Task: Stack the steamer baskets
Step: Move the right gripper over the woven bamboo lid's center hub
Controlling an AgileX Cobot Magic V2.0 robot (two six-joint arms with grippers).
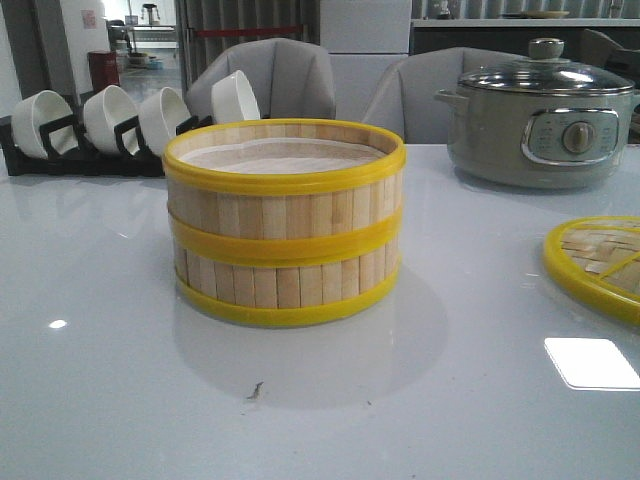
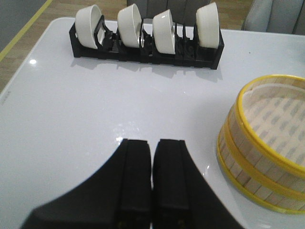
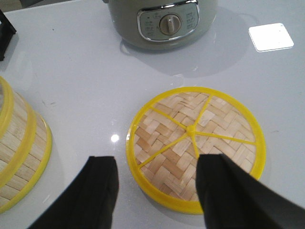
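Observation:
Two steamer baskets stand stacked in the middle of the white table: the upper basket (image 1: pixel 285 190) sits squarely on the lower basket (image 1: pixel 287 285). The stack also shows in the left wrist view (image 2: pixel 267 148) and at the edge of the right wrist view (image 3: pixel 19 152). My left gripper (image 2: pixel 152 148) is shut and empty above the bare table, apart from the stack. My right gripper (image 3: pixel 155 167) is open and empty, its jaws hovering over the near rim of the flat woven lid (image 3: pixel 195 143). Neither gripper shows in the front view.
The woven lid (image 1: pixel 600 265) lies flat at the right of the table. A grey electric pot (image 1: pixel 540 125) with a glass lid stands at the back right. A black rack with several white bowls (image 1: pixel 120 125) stands at the back left. Chairs stand behind the table.

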